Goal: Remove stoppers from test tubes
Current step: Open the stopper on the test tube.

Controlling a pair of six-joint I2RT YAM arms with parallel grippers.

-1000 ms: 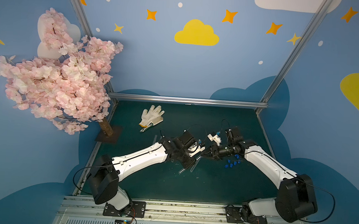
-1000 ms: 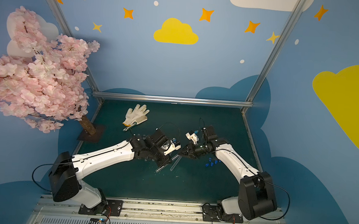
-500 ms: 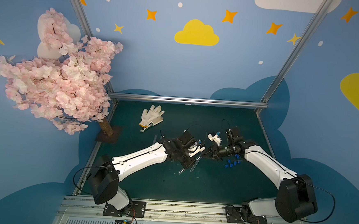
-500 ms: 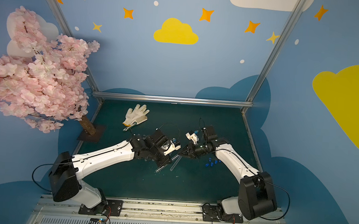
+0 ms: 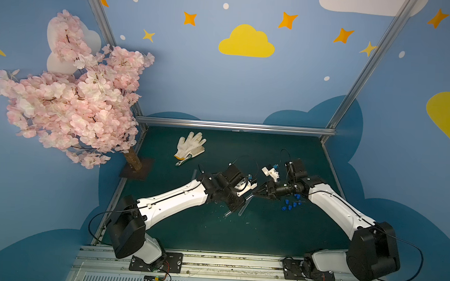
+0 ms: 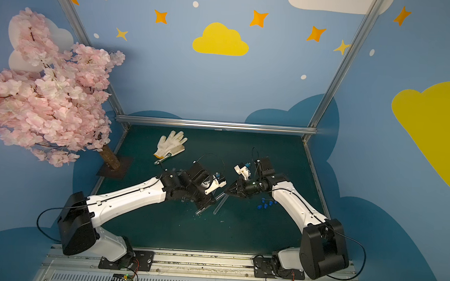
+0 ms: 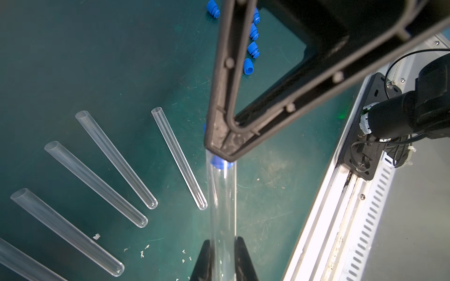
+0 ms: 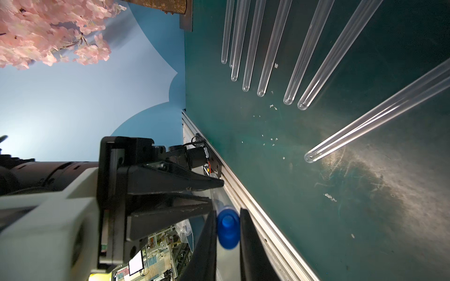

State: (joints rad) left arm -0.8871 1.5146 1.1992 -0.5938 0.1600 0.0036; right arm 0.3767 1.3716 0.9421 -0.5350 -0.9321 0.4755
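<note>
My left gripper (image 7: 223,239) is shut on a clear test tube (image 7: 222,206) and holds it above the green mat. A blue stopper (image 7: 220,164) plugs the tube's mouth. My right gripper (image 8: 228,210) is shut on that stopper (image 8: 228,230), one finger on each side. In both top views the two grippers meet mid-table, left gripper (image 5: 242,205) and right gripper (image 5: 254,193). Several open test tubes (image 7: 114,158) lie fanned out on the mat, also in the right wrist view (image 8: 267,48). Several loose stoppers (image 5: 291,204) lie in a cluster under the right arm (image 7: 252,48).
A white glove (image 5: 190,145) lies at the back of the mat with a small metal tool (image 5: 182,161) by it. A pink blossom tree (image 5: 71,97) stands on a base (image 5: 136,168) at the left edge. A metal rail (image 5: 211,260) runs along the front. White crumbs dot the mat.
The right gripper's jaws have closed the last bit onto the stopper. Both arms have stayed nearly still.
</note>
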